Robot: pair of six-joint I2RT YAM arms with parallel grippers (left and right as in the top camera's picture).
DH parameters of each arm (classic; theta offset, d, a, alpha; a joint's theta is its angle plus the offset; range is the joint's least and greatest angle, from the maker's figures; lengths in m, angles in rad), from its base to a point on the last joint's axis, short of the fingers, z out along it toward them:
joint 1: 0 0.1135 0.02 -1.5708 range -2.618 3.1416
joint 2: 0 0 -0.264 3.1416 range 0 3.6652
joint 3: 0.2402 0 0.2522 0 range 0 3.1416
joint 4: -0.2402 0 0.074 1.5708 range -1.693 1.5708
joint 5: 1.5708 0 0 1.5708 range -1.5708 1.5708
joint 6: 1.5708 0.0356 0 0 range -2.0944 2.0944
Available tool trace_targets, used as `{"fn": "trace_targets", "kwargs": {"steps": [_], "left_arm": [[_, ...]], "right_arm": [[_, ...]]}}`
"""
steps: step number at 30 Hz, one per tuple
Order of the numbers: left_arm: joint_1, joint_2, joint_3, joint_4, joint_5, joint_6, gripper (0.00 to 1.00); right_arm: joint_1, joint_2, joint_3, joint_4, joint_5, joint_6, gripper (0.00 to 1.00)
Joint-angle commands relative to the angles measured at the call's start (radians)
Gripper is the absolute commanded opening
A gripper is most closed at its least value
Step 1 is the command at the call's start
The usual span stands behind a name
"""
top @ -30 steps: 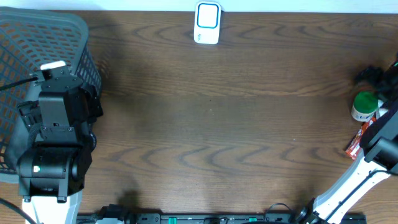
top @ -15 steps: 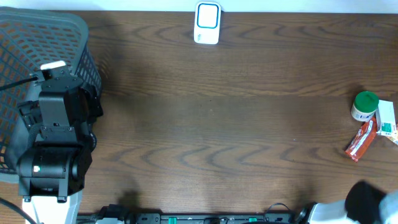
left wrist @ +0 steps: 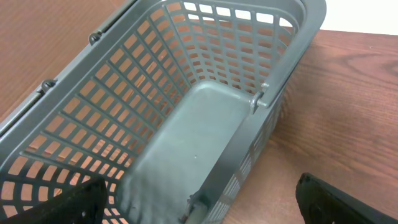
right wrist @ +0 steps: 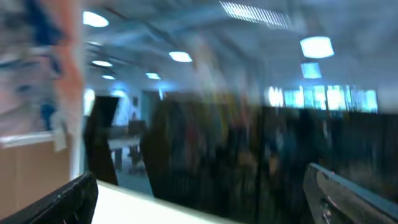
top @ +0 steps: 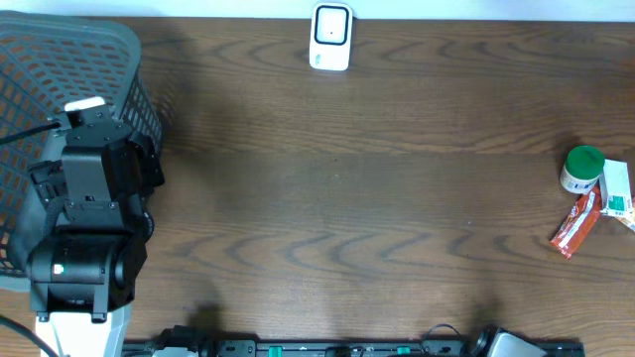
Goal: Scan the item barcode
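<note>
Dark wood-grain desk (top: 397,198). Grey mesh basket (top: 60,50) at the far left edge (the left wrist view looks straight into it). The left arm (top: 84,228) sits over the basket's near side. The left gripper (left wrist: 208,202) is spread wide above the basket, holding nothing. The right gripper (right wrist: 205,199) is likewise wide apart and empty; its camera faces a blurred room.

White scanner (top: 330,37) at the far edge, centre. Items at the right edge: green-capped bottle (top: 581,169), white-and-green box (top: 617,188) just beside it, red packet (top: 576,226) nearer the front.
</note>
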State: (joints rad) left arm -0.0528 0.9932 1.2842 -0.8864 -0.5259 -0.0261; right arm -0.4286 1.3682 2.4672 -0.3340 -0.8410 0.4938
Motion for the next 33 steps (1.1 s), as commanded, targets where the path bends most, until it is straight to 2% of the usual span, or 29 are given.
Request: {"fn": "trace_targets", "kwargs": {"steps": [1,4,6,9,12,19,24,28,33], "left_arm": [[0.006,0.000,-0.005,0.000,-0.008,-0.006,0.96],[0.006,0.000,-0.005,0.000,-0.008,-0.005,0.96],[0.006,0.000,-0.005,0.000,-0.008,-0.006,0.96],[0.006,0.000,-0.005,0.000,-0.008,-0.006,0.96],[0.006,0.000,-0.005,0.000,-0.008,-0.006,0.96],[0.006,0.000,-0.005,0.000,-0.008,-0.005,0.96],[0.006,0.000,-0.005,0.000,-0.008,-0.005,0.96],[0.006,0.000,-0.005,0.000,-0.008,-0.006,0.96],[0.006,0.000,-0.005,0.000,-0.008,-0.006,0.96]], "right_arm": [[0.011,-0.061,0.008,0.026,-0.058,0.007,0.99],[0.011,-0.106,0.008,-0.064,-0.106,0.006,0.99],[0.012,-0.154,0.005,-0.265,-0.122,-0.021,0.99],[0.022,-0.214,-0.012,-0.523,-0.100,-0.218,0.99],[0.060,-0.285,-0.085,-0.650,-0.066,-0.383,0.99],[0.110,-0.620,-0.518,-0.489,0.023,-0.612,0.99],[0.109,-0.831,-0.763,-0.349,0.181,-0.630,0.99],[0.119,-0.946,-0.889,-0.256,0.211,-0.631,0.99],[0.226,-1.023,-0.946,-0.212,0.307,-0.630,0.99]]}}
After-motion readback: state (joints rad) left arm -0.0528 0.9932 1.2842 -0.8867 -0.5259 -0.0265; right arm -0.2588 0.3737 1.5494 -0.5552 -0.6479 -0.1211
